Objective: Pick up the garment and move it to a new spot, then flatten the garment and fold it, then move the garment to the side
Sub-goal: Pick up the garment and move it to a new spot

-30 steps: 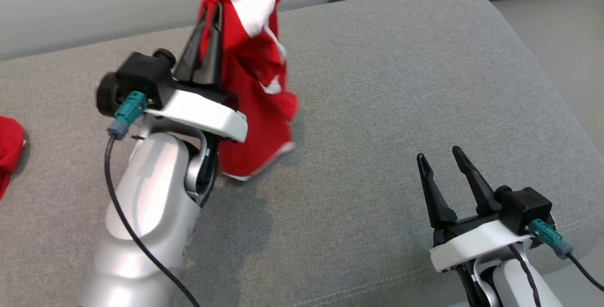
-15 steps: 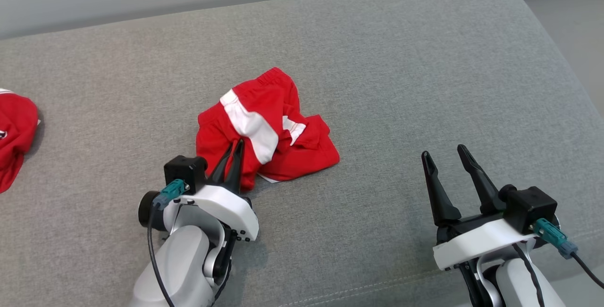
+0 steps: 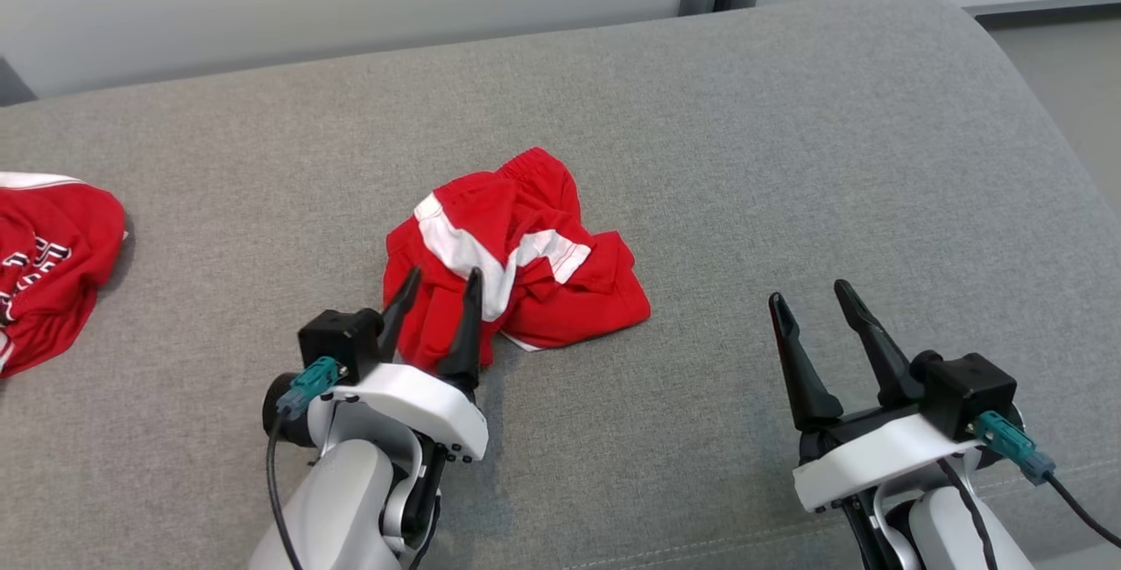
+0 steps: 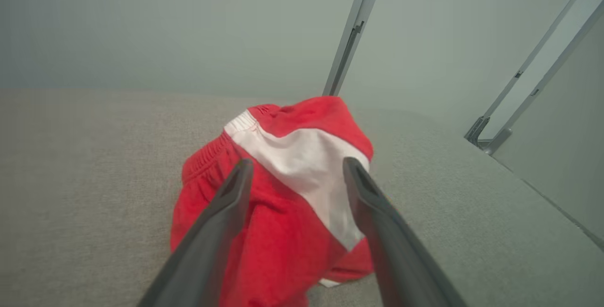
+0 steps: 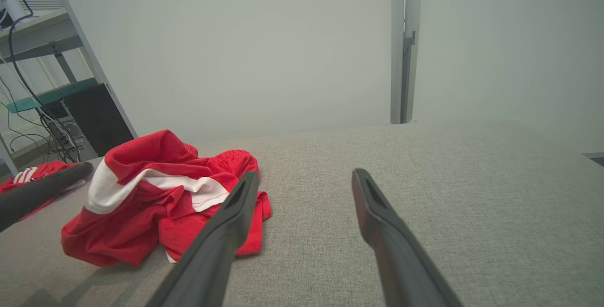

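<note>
my left gripper (image 3: 443,277) sits lower left, jaws spread apart, fingers pointing forward. my right gripper (image 3: 810,292) sits lower right, jaws likewise spread wide. both pale forearms rise from below.

garment (image 3: 560,299): crumpled on cushion (image 3: 788,158) | left pincer (image 3: 442,274): spread; at its edge | right pincer (image 3: 808,292): spread

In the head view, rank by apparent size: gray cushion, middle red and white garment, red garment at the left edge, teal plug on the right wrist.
1. gray cushion
2. middle red and white garment
3. red garment at the left edge, partly cut off by the frame
4. teal plug
</note>
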You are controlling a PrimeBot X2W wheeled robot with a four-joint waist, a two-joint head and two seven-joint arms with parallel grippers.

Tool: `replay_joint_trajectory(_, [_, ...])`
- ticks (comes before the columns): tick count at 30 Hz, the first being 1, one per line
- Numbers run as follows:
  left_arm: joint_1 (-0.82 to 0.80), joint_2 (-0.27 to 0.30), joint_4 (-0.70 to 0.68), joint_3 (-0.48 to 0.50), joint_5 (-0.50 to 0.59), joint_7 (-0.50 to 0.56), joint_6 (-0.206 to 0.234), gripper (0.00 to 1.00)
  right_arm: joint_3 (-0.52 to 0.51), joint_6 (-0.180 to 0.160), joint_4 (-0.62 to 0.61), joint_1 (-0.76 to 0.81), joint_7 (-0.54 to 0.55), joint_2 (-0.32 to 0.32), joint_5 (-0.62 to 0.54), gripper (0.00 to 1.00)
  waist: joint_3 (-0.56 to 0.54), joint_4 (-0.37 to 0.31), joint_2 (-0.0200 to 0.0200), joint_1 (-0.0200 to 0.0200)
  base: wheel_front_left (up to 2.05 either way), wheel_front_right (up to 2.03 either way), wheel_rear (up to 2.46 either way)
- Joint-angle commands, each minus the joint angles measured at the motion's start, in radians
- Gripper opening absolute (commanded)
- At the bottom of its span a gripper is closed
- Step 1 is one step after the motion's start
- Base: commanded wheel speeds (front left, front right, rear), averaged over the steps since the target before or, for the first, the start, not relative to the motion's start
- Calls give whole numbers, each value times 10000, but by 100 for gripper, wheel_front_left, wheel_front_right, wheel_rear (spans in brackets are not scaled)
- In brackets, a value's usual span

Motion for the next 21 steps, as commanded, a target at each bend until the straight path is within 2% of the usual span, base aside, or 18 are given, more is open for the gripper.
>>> replay_joint_trajectory(1, [154, 133, -950, 689, 463, -51, 132, 100, 284, 14, -212, -63, -134, 9, 200, 100, -175, 79, 0, 0, 0, 0, 0])
replay_joint_trajectory(7, [1048, 221, -2900, 1743, 1623, -51, 268, 100, 264, 14, -198, 9, -134, 10, 226, 100, -539, 305, 0, 0, 0, 0, 0])
replay_joint_trajectory(11, [1923, 198, -4163, 2529, 2142, -51, 5, 100, 181, 14, -196, 231, -134, 10, 144, 100, -882, 567, 0, 0, 0, 0, 0])
replay_joint_trajectory(15, [2754, 164, -4577, 3114, 2181, -51, -290, 100, -117, 14, -156, 585, -134, 10, 101, 100, -1247, 861, 0, 0, 0, 0, 0])
replay_joint_trajectory(21, [3636, 139, -4788, 3907, 2250, -51, -407, 100, -430, 14, -239, 999, -134, 10, 84, 100, -1490, 1105, 0, 0, 0, 0, 0])
